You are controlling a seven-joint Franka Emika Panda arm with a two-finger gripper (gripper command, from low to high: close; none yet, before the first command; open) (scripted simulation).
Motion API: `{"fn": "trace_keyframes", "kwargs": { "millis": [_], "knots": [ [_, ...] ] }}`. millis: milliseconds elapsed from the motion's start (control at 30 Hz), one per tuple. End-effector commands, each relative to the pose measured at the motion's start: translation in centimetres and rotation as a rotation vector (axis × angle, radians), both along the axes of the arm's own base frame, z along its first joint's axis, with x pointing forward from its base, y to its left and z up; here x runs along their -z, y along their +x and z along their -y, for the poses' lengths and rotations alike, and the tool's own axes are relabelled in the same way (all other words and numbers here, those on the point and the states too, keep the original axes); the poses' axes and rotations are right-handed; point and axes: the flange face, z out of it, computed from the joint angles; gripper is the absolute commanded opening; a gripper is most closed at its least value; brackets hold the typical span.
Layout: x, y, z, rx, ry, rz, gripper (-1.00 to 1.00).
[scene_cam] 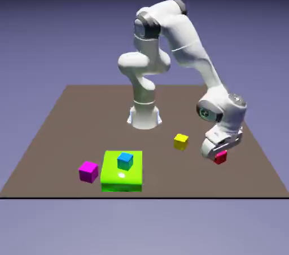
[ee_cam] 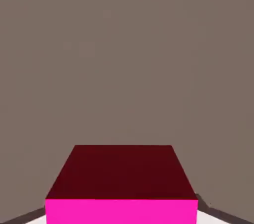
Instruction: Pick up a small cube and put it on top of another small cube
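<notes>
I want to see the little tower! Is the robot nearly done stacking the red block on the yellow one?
Not yet. The tool is down around the red block, which fills the space between its tips in the hand view, but I can't tell if it is squeezed or lifted. The yellow block sits alone on the table with nothing on top. Left to do: lift, carry it over and set it down.

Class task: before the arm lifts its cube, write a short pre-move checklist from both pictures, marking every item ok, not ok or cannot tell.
1. End effector down at the red cube: ok.
2. Red cube centred low in the hand view: ok.
3. Fingers firmly closed on it: cannot tell.
4. Yellow cube top bare: ok.
5. Yellow cube stands apart from the red cube: ok.
6. Blue cube on the green block, and magenta cube, off the path: ok.
</notes>
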Motion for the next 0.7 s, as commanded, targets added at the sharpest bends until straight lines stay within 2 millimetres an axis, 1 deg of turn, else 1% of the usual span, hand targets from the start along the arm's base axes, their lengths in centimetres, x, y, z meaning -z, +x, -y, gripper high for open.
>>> {"fn": "trace_keyframes", "kwargs": {
  "millis": [0, 133, 300, 500, 667],
  "knots": [
    [0.0, 0.0, 0.0, 0.0, -0.001, 0.001, -1.0],
    [-1.5, -3.0, 2.0, -0.043, -0.025, -0.009, -1.0],
    [-3.1, -6.7, 5.0, -0.077, -0.041, -0.015, -1.0],
    [-4.5, -10.8, 9.2, -0.097, -0.035, -0.012, -1.0],
    [-5.2, -14.0, 13.0, -0.102, -0.006, -0.001, -1.0]
  ]
}}
